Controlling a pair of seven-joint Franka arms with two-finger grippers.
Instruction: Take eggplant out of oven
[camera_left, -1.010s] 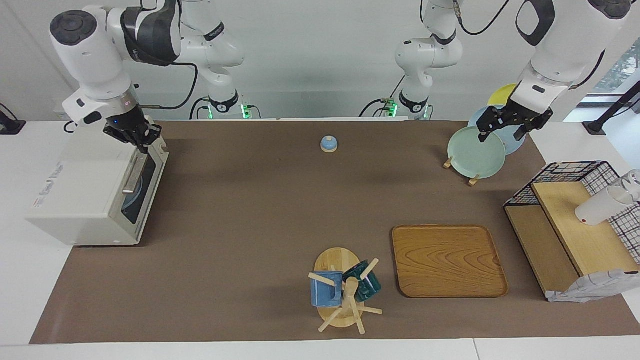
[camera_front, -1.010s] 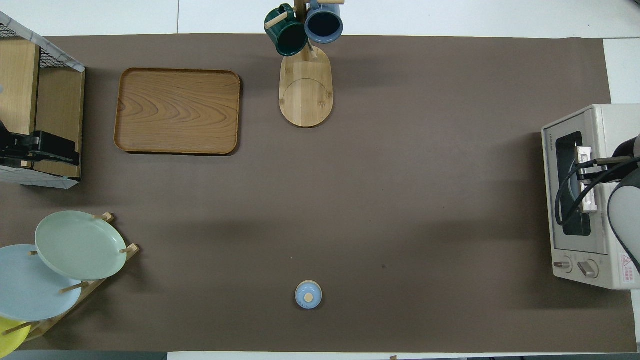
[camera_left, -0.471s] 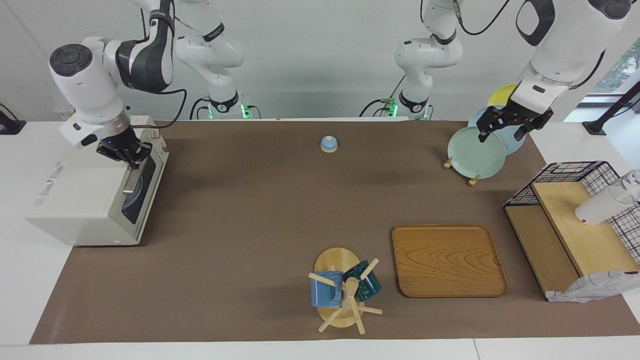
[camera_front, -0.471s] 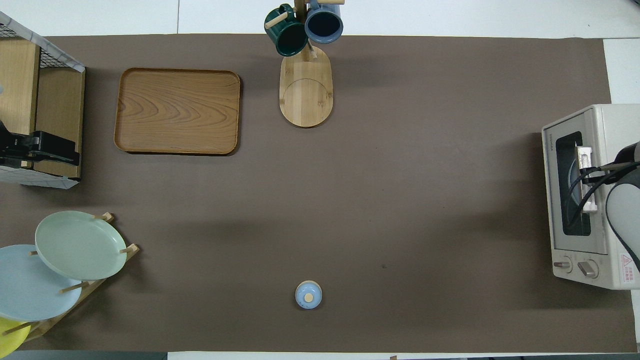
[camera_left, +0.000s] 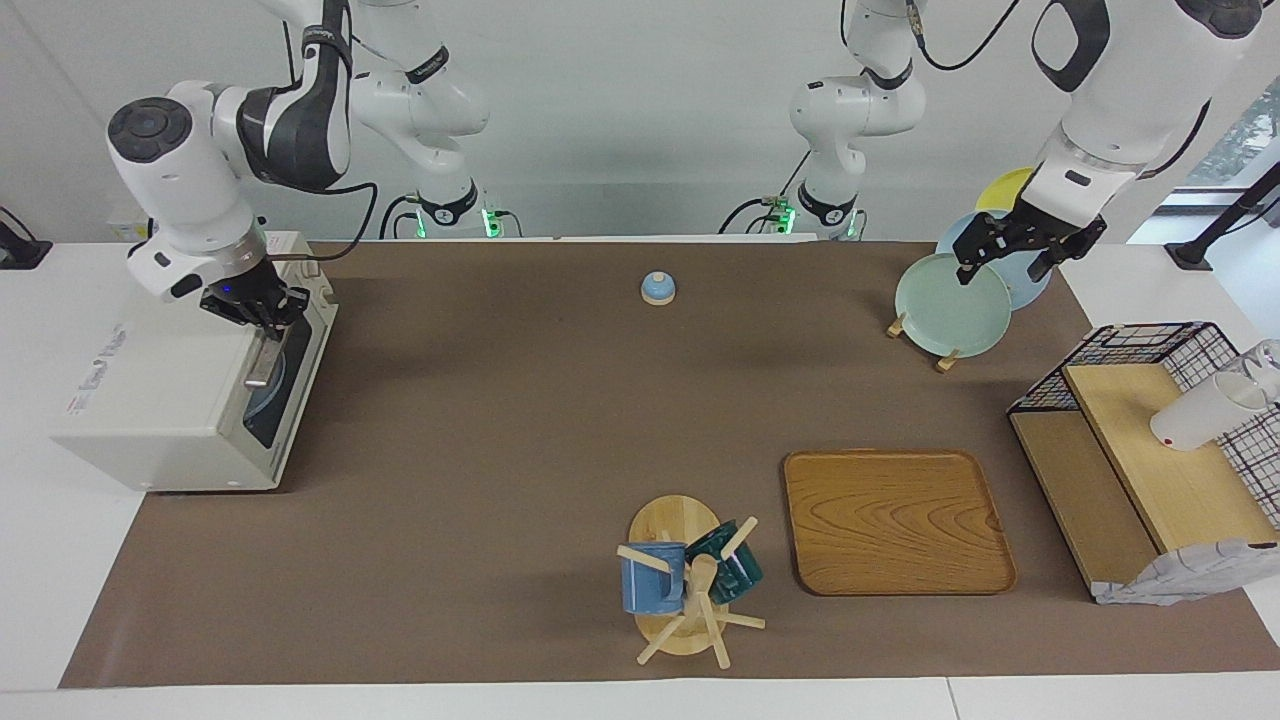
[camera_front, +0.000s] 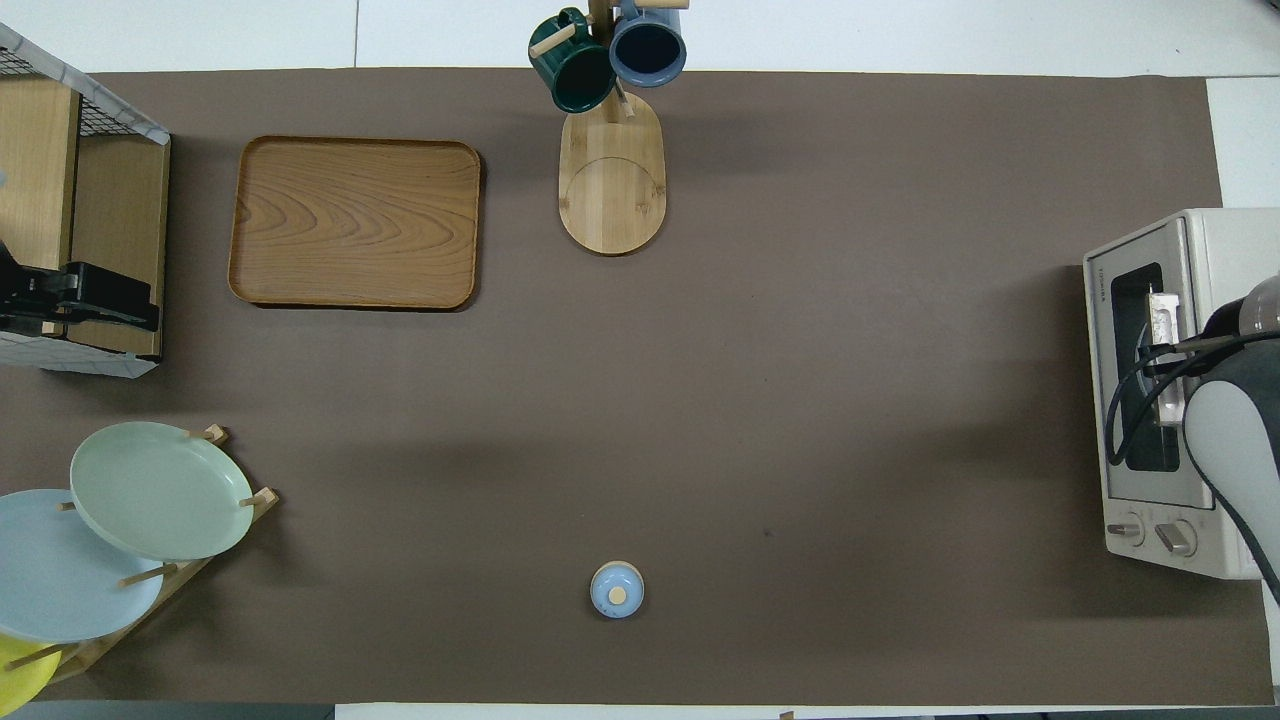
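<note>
One sec ago our right gripper (camera_left: 262, 318) hung higher over the oven (camera_left: 180, 390); now it's down at the door handle (camera_left: 262, 362), fingers too hidden to read; door shut, eggplant unseen, presumably inside; left gripper (camera_left: 1012, 254) waits beside the plates (camera_left: 950, 305).

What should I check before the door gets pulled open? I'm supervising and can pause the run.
1. Oven door shut, eggplant not in view: not ok; the door must open first.
2. Right gripper at the door handle: ok; it is at the handle's middle.
3. Grip closed on the handle: cannot tell.
4. Mat in front of the door free for it to drop down: ok.
5. Left gripper out of the way: ok; it waits beside the plate rack.
6. Wooden tray bare, if the eggplant goes there: ok.
</note>
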